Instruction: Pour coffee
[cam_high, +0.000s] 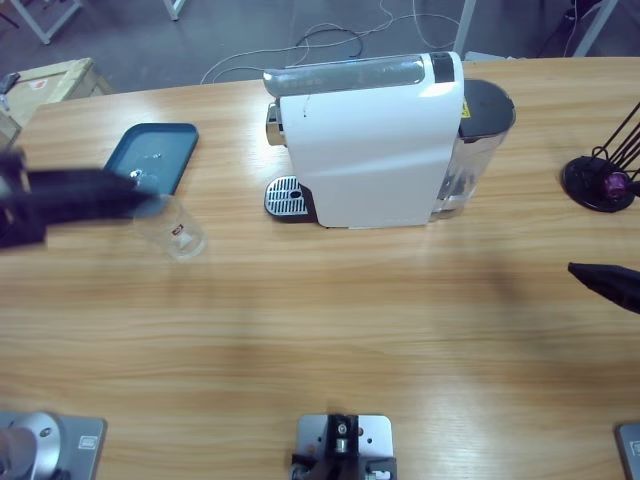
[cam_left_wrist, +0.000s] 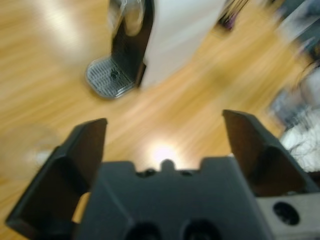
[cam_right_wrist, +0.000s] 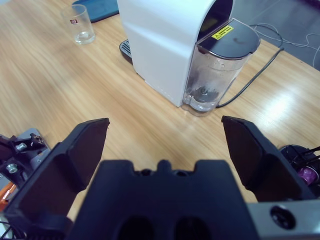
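Meanwhile, the left end effector (cam_left_wrist: 162, 142), jaws spread wide and empty, sweeps in from the worktop's (cam_high: 320, 340) edge beside the clear glass cup (cam_high: 176, 231), which stands upright just off the blue tray (cam_high: 155, 155) and well short of the coffee machine's (cam_high: 365, 140) drip grate (cam_high: 285, 197). The right end effector (cam_right_wrist: 165, 145), equally open and empty, hangs back beyond the water tank (cam_right_wrist: 215, 75); no coffee shows in the cup, and a fast, off-centre approach could knock the light glass over

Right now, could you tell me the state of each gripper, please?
Left gripper: open, holding nothing, beside the glass cup.
Right gripper: open, holding nothing, facing the coffee machine.
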